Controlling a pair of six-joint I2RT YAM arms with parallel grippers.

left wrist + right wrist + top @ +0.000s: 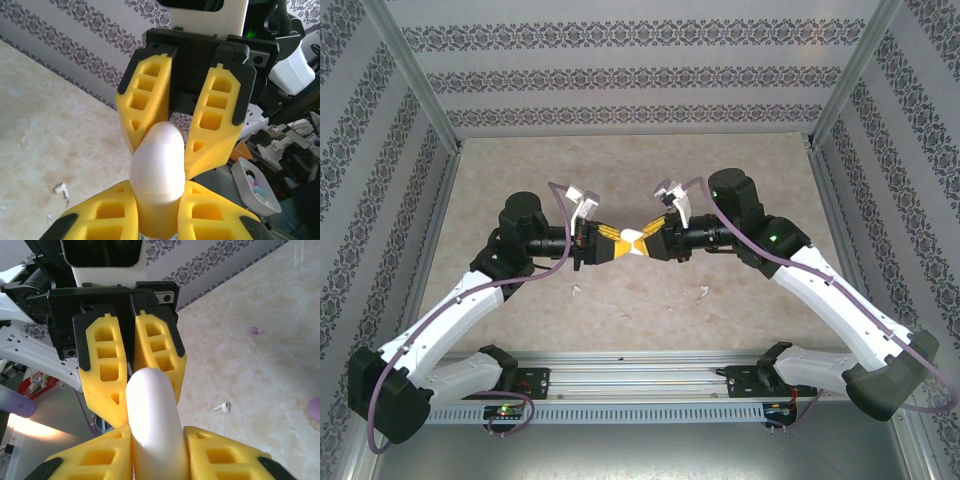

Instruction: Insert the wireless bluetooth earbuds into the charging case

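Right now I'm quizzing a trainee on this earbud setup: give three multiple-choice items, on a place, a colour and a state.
1. The two tiny whitish plastic earbuds lie: A inside the case; B on the beige tabletop; C in a gripper.
2. The gripper fingers are: A yellow; B blue; C red.
3. The left gripper is: A wide open; B shut on the white egg-shaped charging case; C on the table.
Key: B, both lie on bare table; A, seen on every finger; B, its fingers clamp the case.
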